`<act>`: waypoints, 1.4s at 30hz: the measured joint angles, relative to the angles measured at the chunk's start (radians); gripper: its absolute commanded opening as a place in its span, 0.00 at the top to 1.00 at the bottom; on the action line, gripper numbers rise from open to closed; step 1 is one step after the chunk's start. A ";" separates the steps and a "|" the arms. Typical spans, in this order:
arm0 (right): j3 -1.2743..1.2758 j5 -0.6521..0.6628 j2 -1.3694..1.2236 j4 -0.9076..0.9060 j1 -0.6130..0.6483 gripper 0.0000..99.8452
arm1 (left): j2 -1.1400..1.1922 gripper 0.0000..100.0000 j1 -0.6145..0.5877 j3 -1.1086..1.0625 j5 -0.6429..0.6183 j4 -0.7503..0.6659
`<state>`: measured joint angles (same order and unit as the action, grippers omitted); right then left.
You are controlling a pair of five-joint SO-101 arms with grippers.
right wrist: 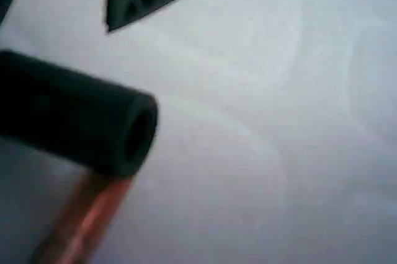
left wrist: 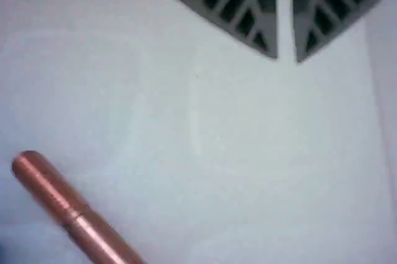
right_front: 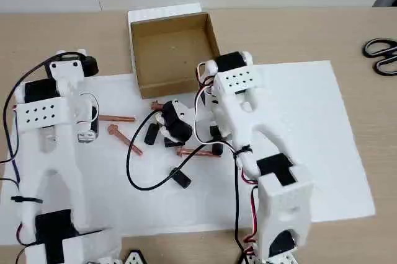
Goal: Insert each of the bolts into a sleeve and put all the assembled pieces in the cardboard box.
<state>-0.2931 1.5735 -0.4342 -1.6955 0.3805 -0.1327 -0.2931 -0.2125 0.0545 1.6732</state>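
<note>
Insertion is judged to be the step in hand, since nothing is seen in the cardboard box [right_front: 173, 53], which stands at twelve o'clock of the white sheet [right_front: 310, 121]. In the right wrist view a black sleeve [right wrist: 74, 121] is shown close up with its open mouth exposed, and a copper bolt [right wrist: 80, 227] is laid just beside it on the sheet. Whether the right claw [right_front: 172, 124] has hold of that sleeve cannot be told. The left claw [left wrist: 286, 59] is closed to a thin slit with nothing gripped, and a second bolt [left wrist: 62, 208] lies near it.

For the next move, a bolt tip and the sleeve mouth would have to be brought onto one line, with one piece held steady.

Two loose bolts [right_front: 124, 139] are scattered at nine o'clock of the right claw, and a spare sleeve [right_front: 180, 178] at six. A black cable [right_front: 133, 171] is looped across the sheet there and could be snagged. Scissors [right_front: 381, 56] are left at the counter [right_front: 62, 41] edge at two o'clock, well apart.
</note>
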 measured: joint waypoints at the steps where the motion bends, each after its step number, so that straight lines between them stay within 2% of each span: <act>1: 0.000 -0.009 -0.017 0.008 0.002 0.84 | 0.000 0.99 0.000 0.000 0.000 0.000; 22: -0.014 -0.107 -0.048 0.152 0.002 0.84 | 0.000 0.99 0.000 0.000 0.000 0.000; 42: -0.044 -0.166 -0.143 0.138 -0.026 0.84 | 0.000 0.99 0.000 0.000 0.000 -0.023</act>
<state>-0.3376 1.4078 -0.5769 -1.5574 0.3544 -0.1327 -0.2931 -0.2125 0.0545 1.6502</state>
